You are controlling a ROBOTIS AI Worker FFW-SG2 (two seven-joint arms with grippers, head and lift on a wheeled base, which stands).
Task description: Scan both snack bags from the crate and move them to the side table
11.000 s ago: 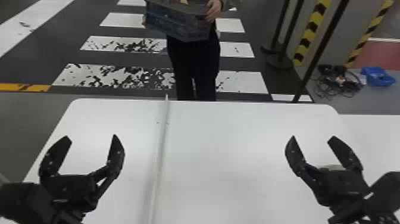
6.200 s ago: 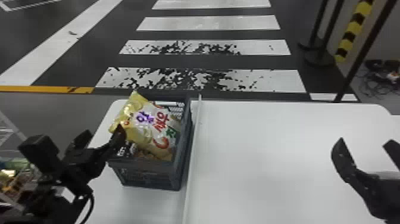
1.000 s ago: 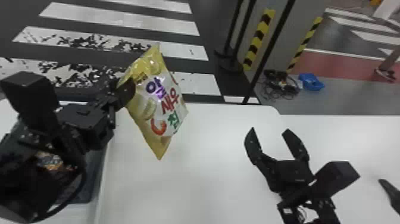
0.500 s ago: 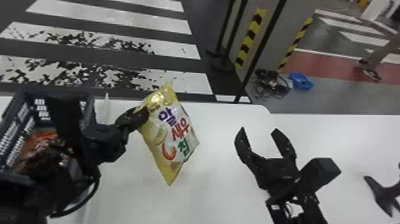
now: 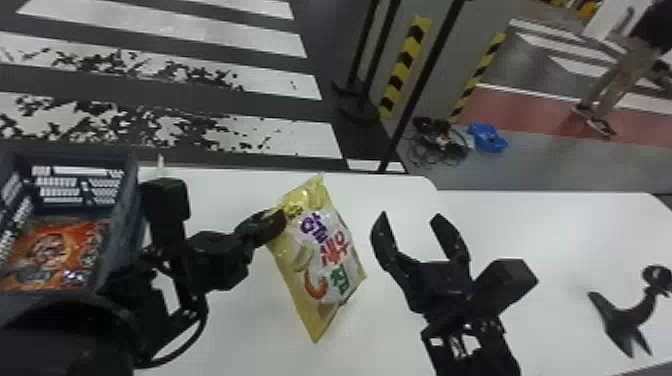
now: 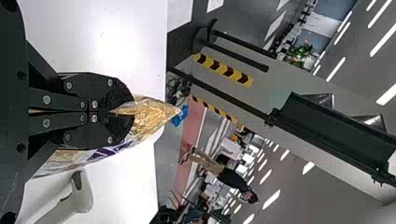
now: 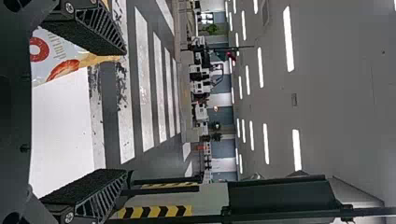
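In the head view my left gripper (image 5: 280,222) is shut on the upper left edge of the yellow-and-white snack bag (image 5: 320,255), which hangs tilted over the white table. The left wrist view shows that gripper (image 6: 116,112) with its fingers together on the bag's foil (image 6: 154,116). My right gripper (image 5: 411,220) stands open just right of the bag, not touching it. In the right wrist view, the right gripper (image 7: 125,112) is spread wide, with the bag (image 7: 51,53) beside one finger. An orange-red snack bag (image 5: 60,250) lies inside the dark crate (image 5: 132,195) at the left.
A black, fork-footed object (image 5: 622,320) stands on the white surface at the far right; whether it is the scanner I cannot tell. The side table (image 5: 565,225) adjoins the main table (image 5: 215,320) on the right. Posts and a blue item lie beyond.
The yellow bag was in the crate earlier; my left gripper has since taken hold of it, lifted it and carried it rightward. The gap to my right gripper has narrowed. The head view has turned right.
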